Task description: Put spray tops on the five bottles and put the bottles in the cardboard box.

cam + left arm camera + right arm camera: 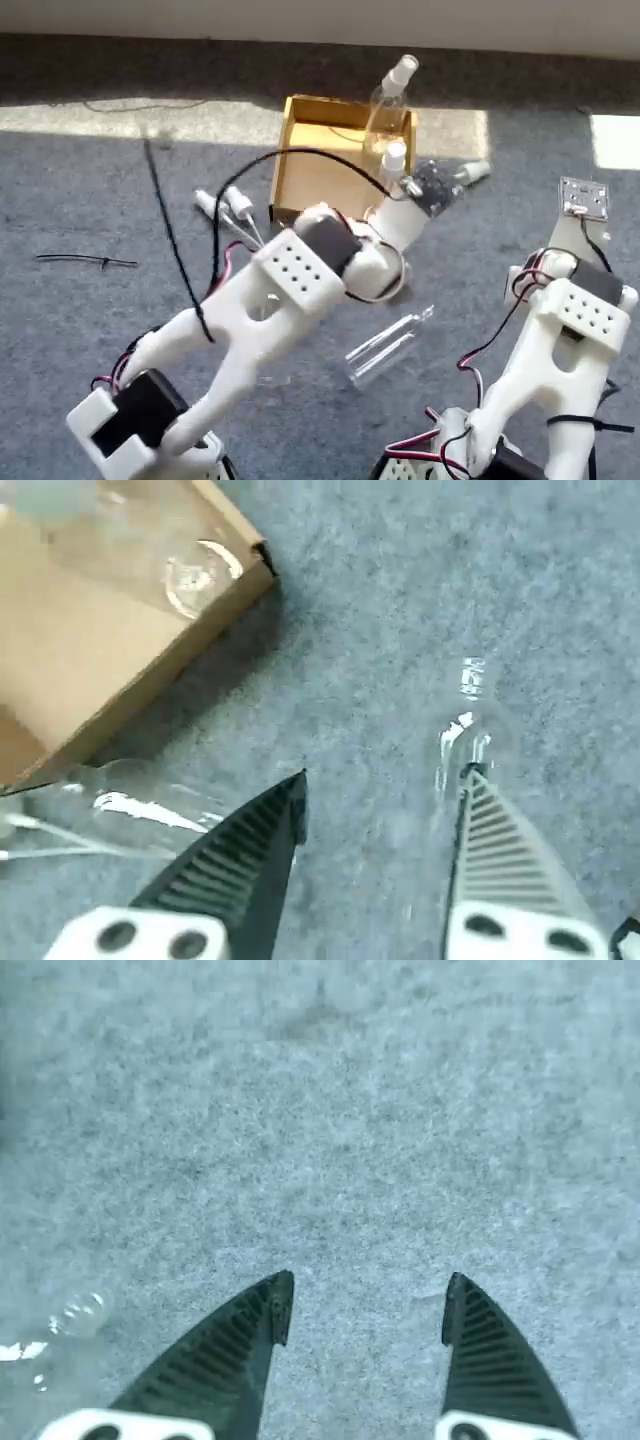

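While the left gripper point(385, 776) hangs with its jaws apart just off the corner of the box point(150, 670), a clear bottle point(465, 715) lies on the counter point(400, 600) right by one finger, at centre right of the left wrist view. We judge the step in hand to be going to the loose tops and bottles left of the box. To take a bottle well, we would centre the jaws across its body rather than its neck, since clear plastic looks slick and will roll. We would close gently, then lift it for a top to be put on. A second bottle point(110, 805), lying at lower left of that view, should not be nudged. The right gripper point(368, 1285) is also spread, over bare counter. A bare bottle point(385, 350) lies at lower centre of the high view, and loose tops point(225, 205) lie left of the box; those are not yet paired.
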